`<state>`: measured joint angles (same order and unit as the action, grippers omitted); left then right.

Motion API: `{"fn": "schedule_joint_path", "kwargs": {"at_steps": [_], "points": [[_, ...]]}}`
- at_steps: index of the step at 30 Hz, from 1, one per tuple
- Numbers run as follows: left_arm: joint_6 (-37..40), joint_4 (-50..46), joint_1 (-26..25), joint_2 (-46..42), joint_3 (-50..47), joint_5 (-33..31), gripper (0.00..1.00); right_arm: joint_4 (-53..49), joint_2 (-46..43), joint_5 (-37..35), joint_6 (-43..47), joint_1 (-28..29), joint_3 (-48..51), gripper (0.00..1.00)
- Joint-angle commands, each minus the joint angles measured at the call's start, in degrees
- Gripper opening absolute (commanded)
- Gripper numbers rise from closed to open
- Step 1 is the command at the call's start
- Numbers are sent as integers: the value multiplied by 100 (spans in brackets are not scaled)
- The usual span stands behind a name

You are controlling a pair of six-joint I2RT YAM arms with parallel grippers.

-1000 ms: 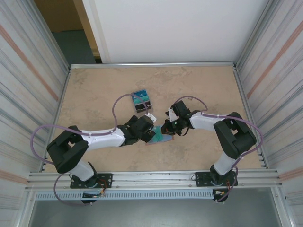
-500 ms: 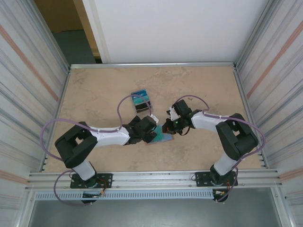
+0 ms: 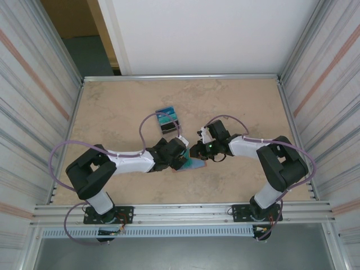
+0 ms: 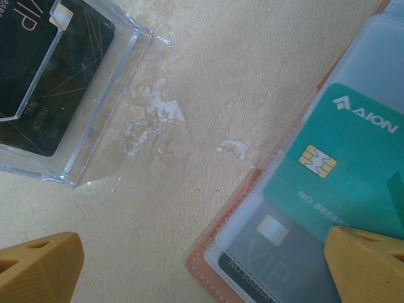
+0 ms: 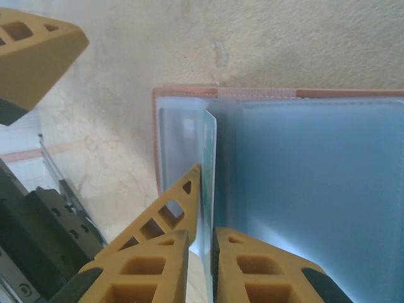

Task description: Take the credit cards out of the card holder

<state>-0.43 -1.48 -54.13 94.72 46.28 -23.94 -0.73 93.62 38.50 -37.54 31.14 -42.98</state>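
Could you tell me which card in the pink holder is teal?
The teal plastic AION card with the gold chip; the dark grey VIP card beside it is not.

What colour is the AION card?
Teal; the card shows best in the left wrist view.

Work surface: a beige, marbled table top (image 3: pixel 112 101), flat and level. Whitish dried smears (image 4: pixel 151 117) mark it in the left wrist view, just beside a clear-walled stand (image 3: pixel 167 120) that sits on the surface at mid-table. From above the stand looks dark and boxy. Enclosure: striped fabric curtains to left and right, and a white panel (image 3: pixel 197 34) at the back. An aluminium rail (image 3: pixel 180 211) runs along the near edge. Far left corner: possibly an open doorway (image 3: pixel 79 34); detail too poor to confirm.
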Motion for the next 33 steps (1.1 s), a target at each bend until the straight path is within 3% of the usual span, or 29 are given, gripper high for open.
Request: {"fn": "schedule_joint_path", "kwargs": {"at_steps": [1, 4, 11, 20, 30, 33], "points": [[-140, -71, -30, 12, -49, 120, 99, 388, 139, 246, -218, 23, 48, 18], [-151, -79, -35, -3, -40, 135, 99, 397, 241, 188, -223, 87, 14, 18], [-153, -146, -35, -185, -65, 94, 99, -162, 53, -298, 58, 100, -116, 0], [-169, -242, -34, -834, -155, -17, 99, -1382, -645, -1280, 721, 121, -426, 0], [-130, -452, -27, -1859, -237, -190, 99, -1806, -1235, -1487, 1189, 212, -615, 0], [-1, -506, 117, -2322, -299, 103, 99, -1810, -1538, -1520, 1547, 389, -632, 0]]}}
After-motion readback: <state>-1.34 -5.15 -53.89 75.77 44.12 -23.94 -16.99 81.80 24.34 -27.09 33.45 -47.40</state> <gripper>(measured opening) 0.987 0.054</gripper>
